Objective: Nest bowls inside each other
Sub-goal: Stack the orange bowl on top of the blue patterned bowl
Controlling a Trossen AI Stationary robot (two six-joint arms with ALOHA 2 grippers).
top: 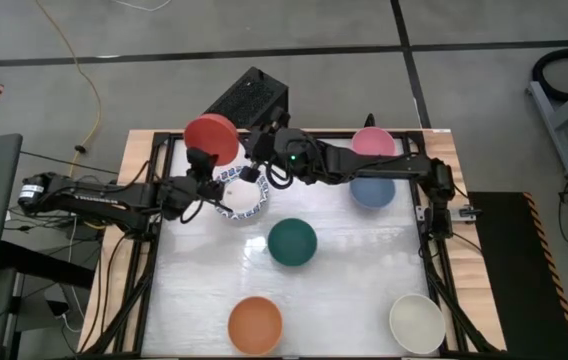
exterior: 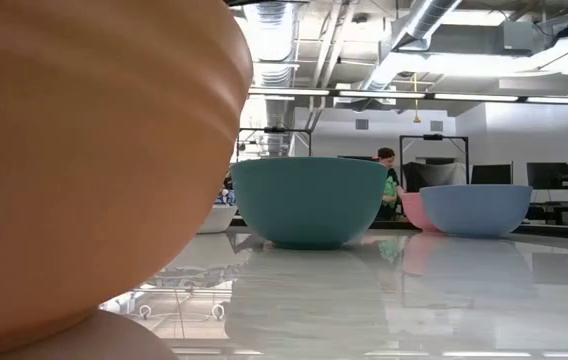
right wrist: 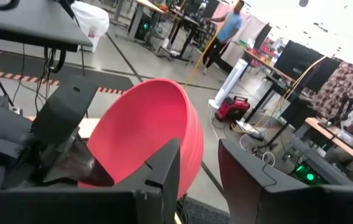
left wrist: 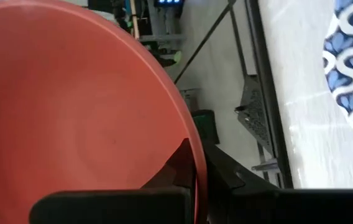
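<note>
The red bowl (top: 211,138) hangs tipped on its side above the table's far left, with my left gripper (top: 202,163) shut on it. In the right wrist view its open hollow (right wrist: 151,124) faces my right gripper (right wrist: 198,144), which stands open and level just beside it (top: 255,150). The dark green bowl (top: 292,242) sits mid-table. The pink bowl (top: 372,141) and the blue bowl (top: 372,190) are at the far right. The orange bowl (top: 255,324) and the cream bowl (top: 416,322) rest near the front edge. My left gripper has the red bowl by its rim (left wrist: 193,163), one finger inside the hollow and one outside on the wall. The bowl is lifted clear of the table and tipped on its side. Whether my right gripper touches the bowl's outer wall (right wrist: 186,146), I cannot tell.
A blue-and-white patterned dish (top: 243,193) lies under the two grippers. A black box (top: 248,98) stands behind the table's far edge. In the low view the orange bowl (exterior: 94,170) fills the left. People show in the room beyond.
</note>
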